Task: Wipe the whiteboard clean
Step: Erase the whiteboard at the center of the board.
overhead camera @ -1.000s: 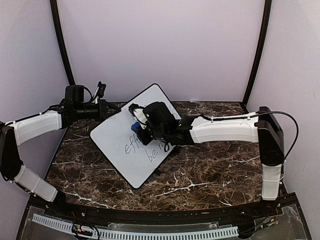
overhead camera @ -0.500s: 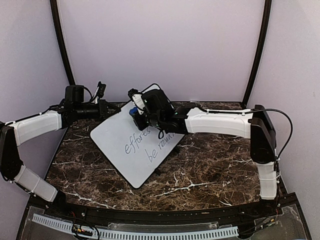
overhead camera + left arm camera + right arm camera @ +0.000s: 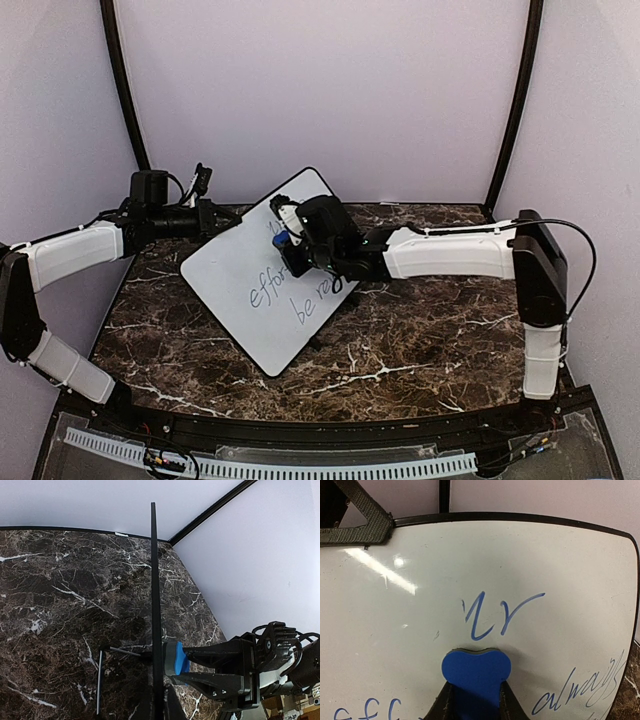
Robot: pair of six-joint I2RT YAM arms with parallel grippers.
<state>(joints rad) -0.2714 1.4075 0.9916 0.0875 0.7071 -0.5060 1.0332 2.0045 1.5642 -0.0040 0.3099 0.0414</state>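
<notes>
We are mid-wipe: the left gripper [image 3: 214, 218] has its jaws clamped on the rim of the whiteboard [image 3: 230, 290], the right gripper [image 3: 288, 246] has its jaws clamped on the blue eraser [image 3: 476, 670] pressed to the board ahead, and next we need to sweep over the strokes [image 3: 495, 617] just beyond.

Pale lilac walls [image 3: 320, 90] all round, two black poles [image 3: 122, 80] curving up the back corners, and down below, a dark marble-patterned tabletop [image 3: 400, 350] streaked with white veins, evenly lit.
</notes>
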